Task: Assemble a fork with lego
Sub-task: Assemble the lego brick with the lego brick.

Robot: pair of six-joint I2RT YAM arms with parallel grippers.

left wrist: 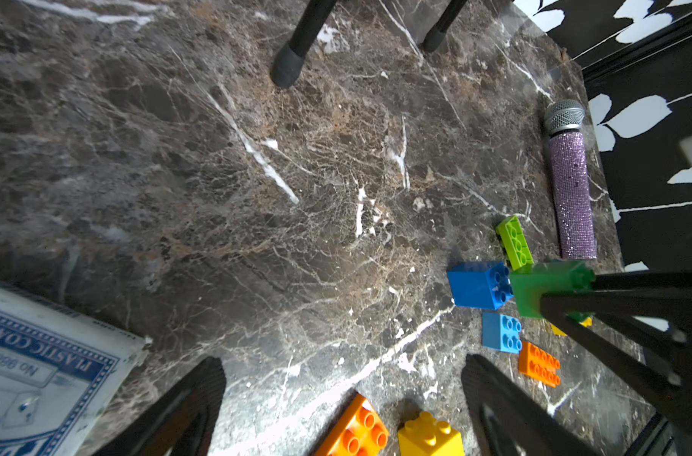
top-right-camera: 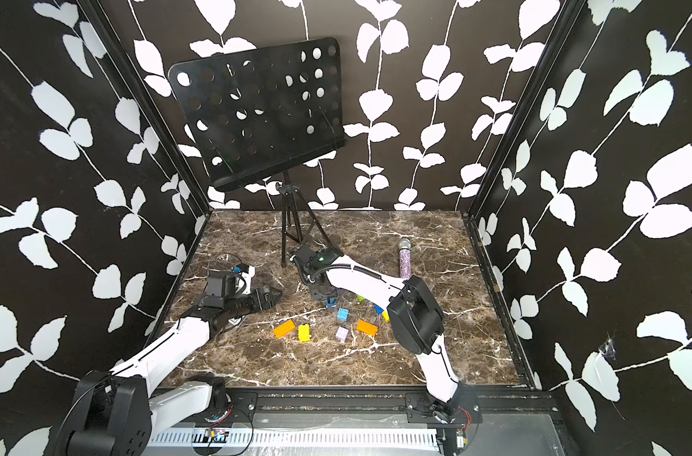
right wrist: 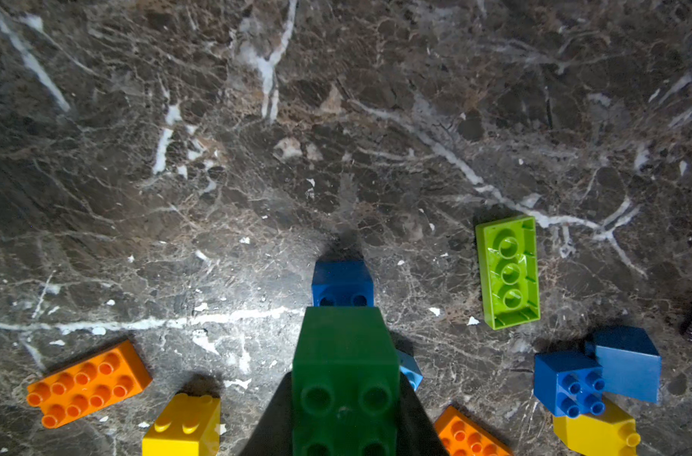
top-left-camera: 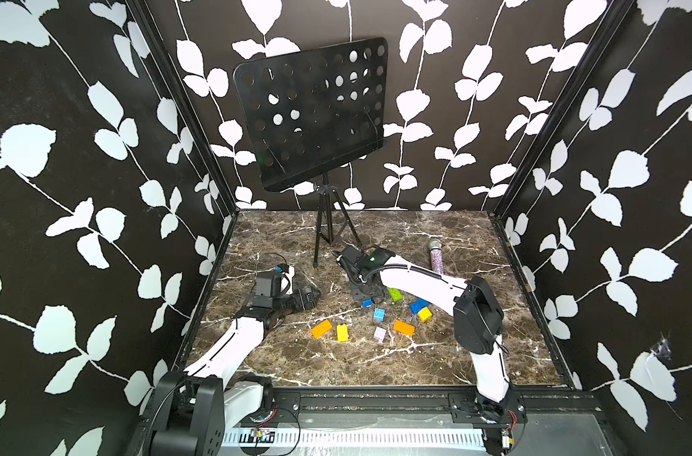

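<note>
- Top view, with 12 o'clock at the back wall: nearest on the desk (top-left-camera: 336, 367) lie loose lego pieces. They are an orange brick (top-left-camera: 321, 328), a yellow brick (top-left-camera: 342, 333), a lilac brick (top-left-camera: 379, 334) and a second orange brick (top-left-camera: 404, 327), and no pincer touches them.
- Left wrist view: the left pincer (left wrist: 342, 379) stands wide and empty. Beside it is a card box (left wrist: 40, 363) whose print reads "PLASTIC COAT…" and "No 988".
- Right wrist view: the right pincer (right wrist: 346, 418) is closed narrow on the green brick (right wrist: 344, 355). The brick's length points straight at the dark blue brick (right wrist: 342, 284). The two touch or nearly touch; I cannot tell whether they are mated.
- I judge that the next press turns on that line. In the top views the dark blue brick sits just at 6 o'clock of the right pincer's body. The left pincer is well apart at 9 o'clock, so the right arm is the nearer.
- The lime brick (right wrist: 508, 272) lies underside up, at 3 o'clock of the dark blue brick.
- No fork is built yet; only its stem seems begun.
- Farther off, the microphone (top-left-camera: 436, 256) lies at 1 o'clock and the music stand (top-left-camera: 312, 114) stands at 12.
</note>
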